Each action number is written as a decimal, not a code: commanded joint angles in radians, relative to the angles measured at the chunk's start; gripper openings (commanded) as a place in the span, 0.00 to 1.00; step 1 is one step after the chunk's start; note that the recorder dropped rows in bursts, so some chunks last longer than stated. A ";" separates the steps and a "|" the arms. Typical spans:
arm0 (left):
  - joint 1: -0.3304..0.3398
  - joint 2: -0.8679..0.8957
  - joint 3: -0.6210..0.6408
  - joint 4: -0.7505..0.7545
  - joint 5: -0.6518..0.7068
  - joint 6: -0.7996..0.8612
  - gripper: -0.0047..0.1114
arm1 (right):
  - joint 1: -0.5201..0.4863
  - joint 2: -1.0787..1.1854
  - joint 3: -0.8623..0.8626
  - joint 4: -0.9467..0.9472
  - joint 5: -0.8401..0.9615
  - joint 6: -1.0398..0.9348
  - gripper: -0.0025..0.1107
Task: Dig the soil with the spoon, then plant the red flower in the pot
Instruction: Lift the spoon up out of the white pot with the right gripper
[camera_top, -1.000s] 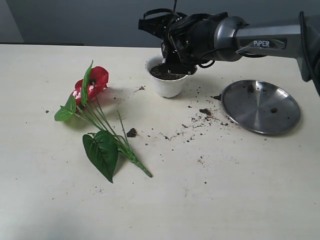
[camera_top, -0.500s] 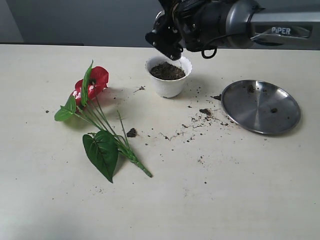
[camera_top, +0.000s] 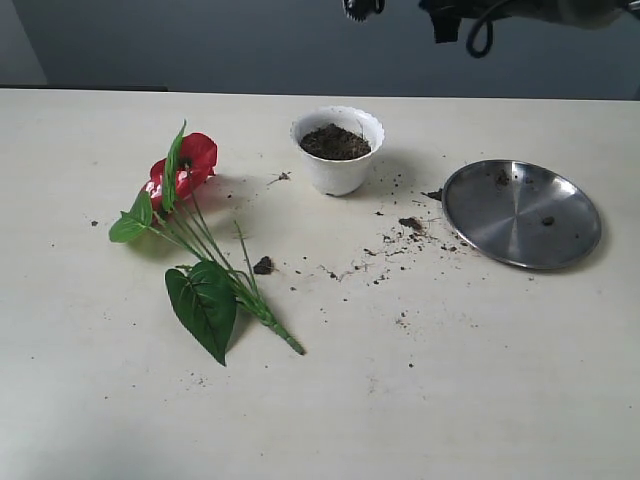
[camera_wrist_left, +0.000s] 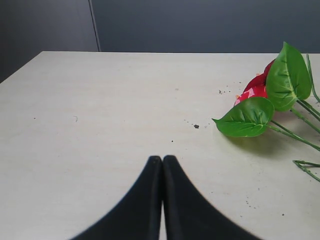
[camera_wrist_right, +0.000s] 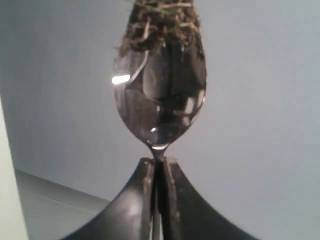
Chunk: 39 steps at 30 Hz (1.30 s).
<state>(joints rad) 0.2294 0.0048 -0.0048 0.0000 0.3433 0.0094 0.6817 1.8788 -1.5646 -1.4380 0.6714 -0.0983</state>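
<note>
Plainly one pot (camera_top: 338, 150), one spoon (camera_wrist_right: 160, 100), one flower (camera_top: 203, 300), perhaps two blooms (camera_top: 196, 155).

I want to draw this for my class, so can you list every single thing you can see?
pot: one, white, toward the table's back.
soil: dark brown, filling the pot; some on the spoon's tip.
soil crumbs: many, dark, scattered between pot and plate.
red flower: one, red blooms, green leaves, lying flat apart from the pot.
plate: one, shiny steel, on the pot's other side.
spoon: one, silver, in the right gripper.
table: one, cream.
left gripper: black, shut, empty, away from the flower.
right gripper: black, shut on the spoon.
</note>
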 joint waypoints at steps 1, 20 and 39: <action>-0.003 -0.005 0.005 0.000 -0.011 -0.002 0.04 | -0.057 -0.082 0.104 0.029 -0.033 0.184 0.02; -0.003 -0.005 0.005 0.000 -0.011 -0.002 0.04 | -0.204 -0.179 0.294 0.063 -0.436 0.905 0.02; -0.003 -0.005 0.005 0.000 -0.011 -0.002 0.04 | -0.202 -0.179 0.294 0.133 -0.662 0.971 0.02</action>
<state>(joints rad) 0.2294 0.0048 -0.0048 0.0000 0.3433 0.0077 0.4833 1.7125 -1.2753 -1.3048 0.0366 0.8670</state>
